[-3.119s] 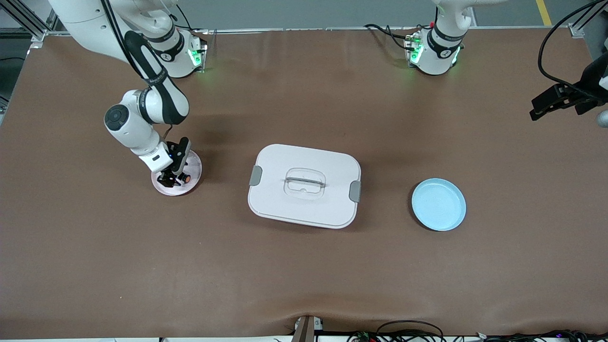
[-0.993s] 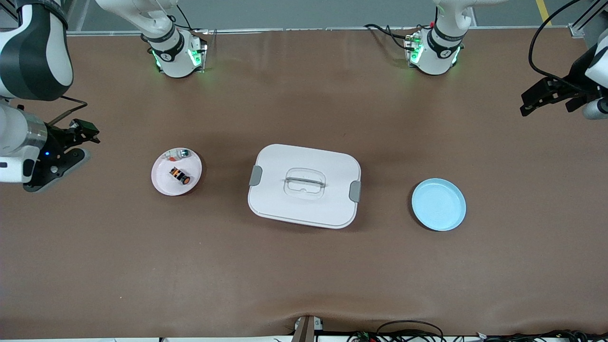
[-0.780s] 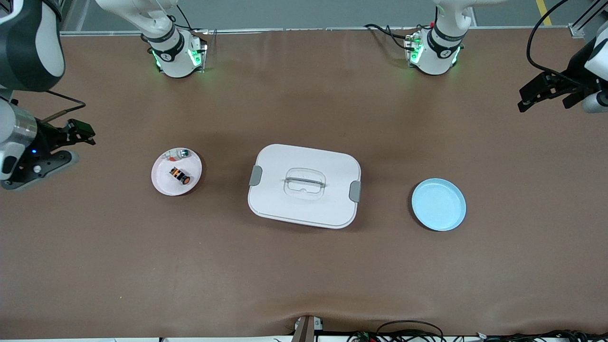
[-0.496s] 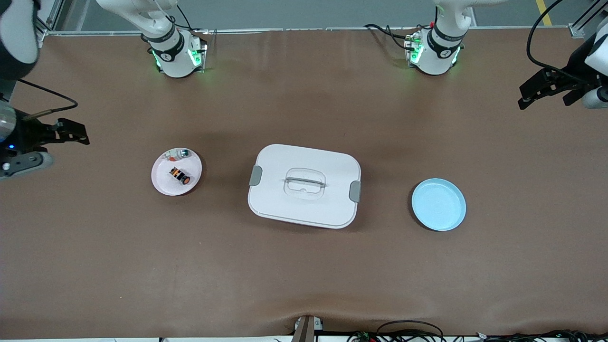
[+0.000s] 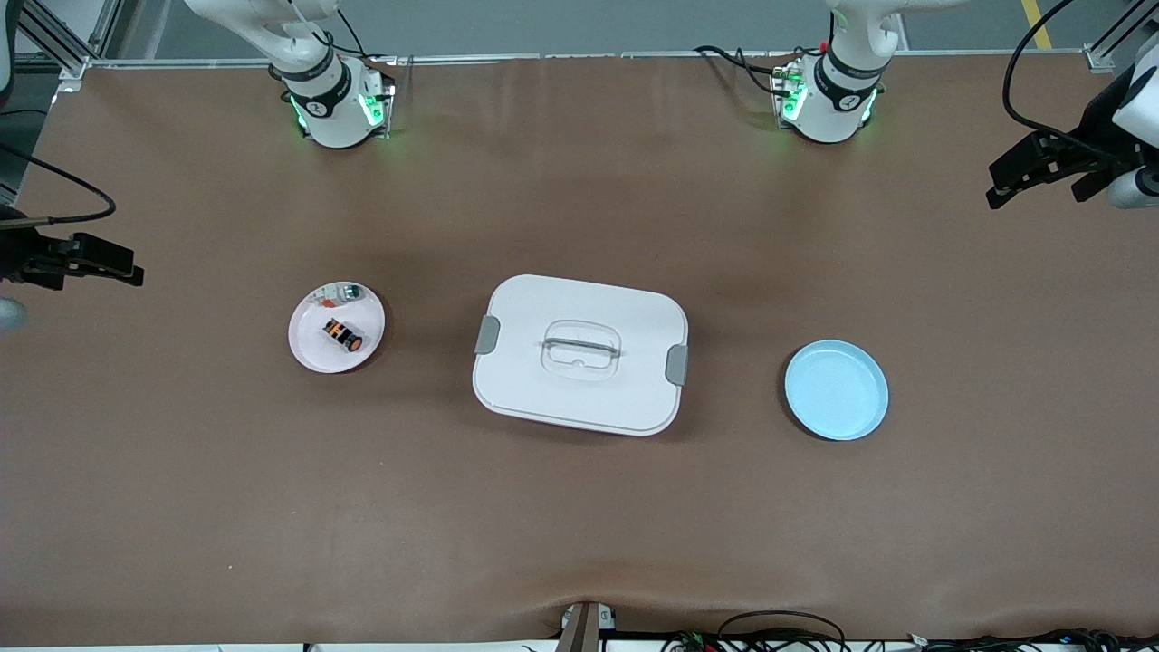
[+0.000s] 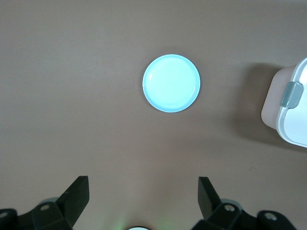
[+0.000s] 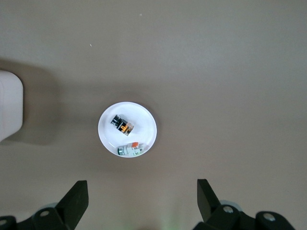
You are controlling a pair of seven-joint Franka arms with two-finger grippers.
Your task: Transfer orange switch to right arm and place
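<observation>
Front view shows us the orange switch (image 5: 343,335) lying on the pink plate (image 5: 311,353), beside a whitish part (image 5: 346,292). Our right claw (image 7: 142,203) and left claw (image 6: 143,203), both spread wide and empty, hang over the tabletop's (image 5: 579,525) ends. We judge placement done; nothing remains but waiting.

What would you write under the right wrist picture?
Open right claw high over pink plate holding orange switch.

Brown mat (image 5: 579,507) covers the table, smooth along its near edge. Grey floor (image 5: 579,23) at the top, with a yellow line (image 5: 1035,23). Aluminium frame (image 5: 63,54) at one corner. Cables (image 5: 779,629) along the near edge.
</observation>
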